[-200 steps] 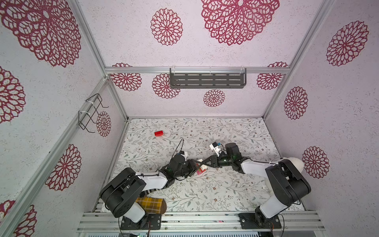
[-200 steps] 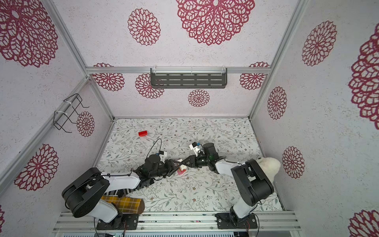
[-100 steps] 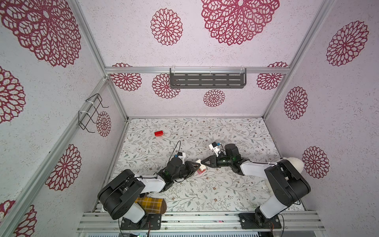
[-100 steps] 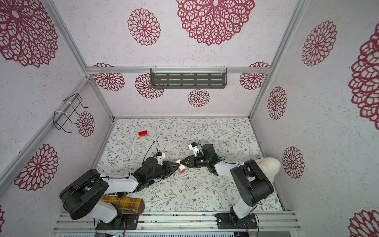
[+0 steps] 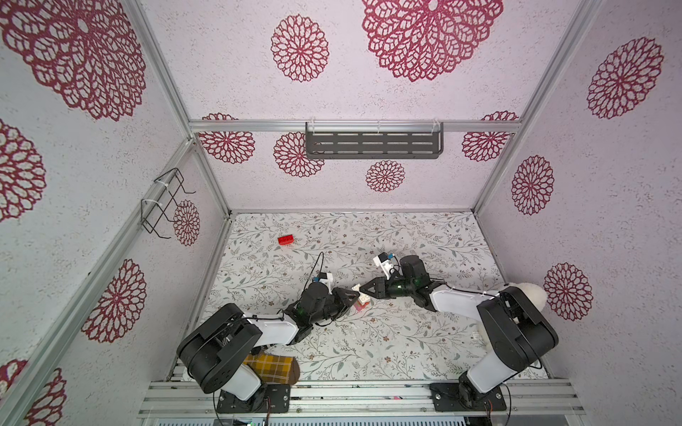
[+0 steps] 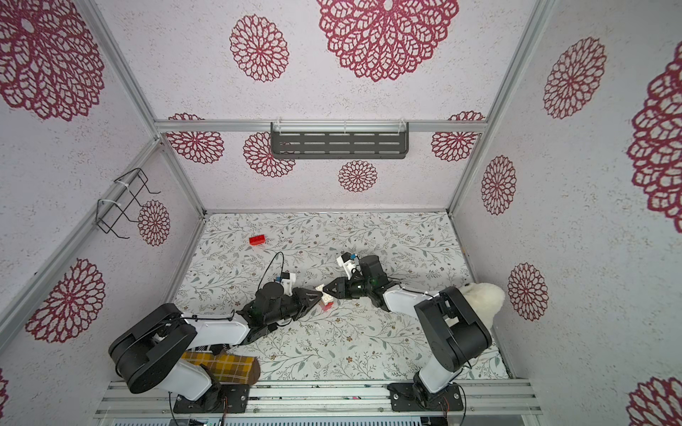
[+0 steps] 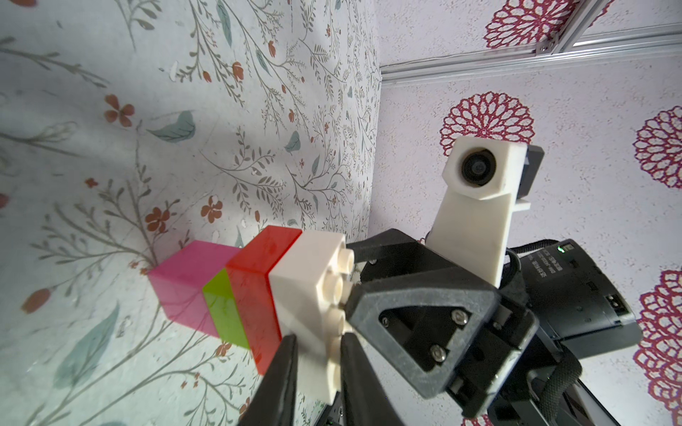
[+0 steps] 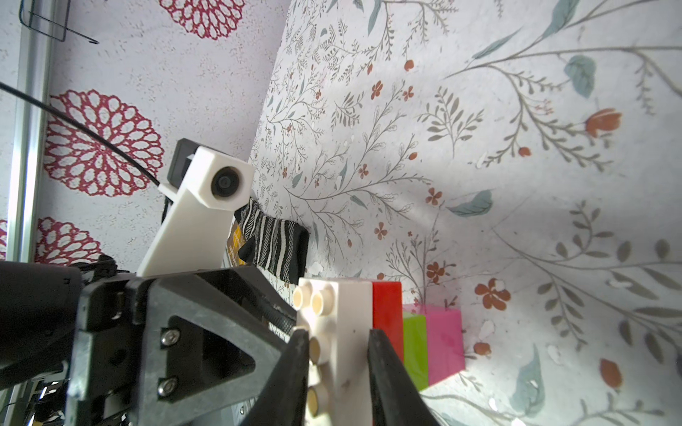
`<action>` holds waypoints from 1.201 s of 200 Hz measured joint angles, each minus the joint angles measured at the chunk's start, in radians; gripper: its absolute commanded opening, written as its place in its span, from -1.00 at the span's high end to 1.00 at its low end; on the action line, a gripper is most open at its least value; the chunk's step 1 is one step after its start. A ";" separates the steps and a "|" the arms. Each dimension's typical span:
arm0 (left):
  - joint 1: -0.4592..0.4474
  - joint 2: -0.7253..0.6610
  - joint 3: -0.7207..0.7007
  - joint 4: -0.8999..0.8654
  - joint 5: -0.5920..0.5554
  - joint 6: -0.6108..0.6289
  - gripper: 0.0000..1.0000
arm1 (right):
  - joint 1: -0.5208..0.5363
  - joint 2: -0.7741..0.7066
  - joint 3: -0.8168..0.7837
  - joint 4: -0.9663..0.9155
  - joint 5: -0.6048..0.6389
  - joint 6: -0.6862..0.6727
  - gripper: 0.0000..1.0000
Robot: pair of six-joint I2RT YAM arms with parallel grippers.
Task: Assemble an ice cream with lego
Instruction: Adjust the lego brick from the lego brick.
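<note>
The ice cream stack [image 7: 258,295] stands on the floral table: pink at the base, then lime green, red, and a white oblong brick [image 8: 350,324] on top. In both top views it sits mid-table [image 5: 362,301] [image 6: 327,301], between the two arms. My left gripper [image 7: 317,339] is shut on the white brick's one end, a finger on each side. My right gripper [image 8: 337,333] grips the same brick from the opposite side, one finger against its studs. The two grippers [image 5: 355,295] [image 5: 365,291] meet tip to tip. A loose red lego brick [image 5: 286,240] [image 6: 257,240] lies far back left.
A yellow plaid sock [image 5: 271,370] lies by the left arm's base and a fluffy white one [image 5: 527,295] by the right arm's. The right wrist view shows a black striped sock [image 8: 273,239]. A grey shelf [image 5: 372,140] and a wire rack [image 5: 162,203] hang on the walls.
My left gripper's jaws have closed in onto the white brick. The right gripper and the stack have hardly moved.
</note>
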 measured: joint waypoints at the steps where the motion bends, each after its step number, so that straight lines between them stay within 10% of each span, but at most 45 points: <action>1: 0.000 0.000 0.000 0.001 0.000 -0.001 0.52 | 0.000 0.000 0.000 0.000 0.000 -0.001 0.39; 180: 0.035 -0.088 0.238 -0.581 -0.025 0.211 0.01 | -0.002 -0.002 0.113 -0.127 0.028 0.003 -0.19; 240: 0.079 -0.188 0.343 -0.752 -0.045 0.292 -0.74 | -0.014 -0.076 0.146 -0.123 0.047 0.023 -0.45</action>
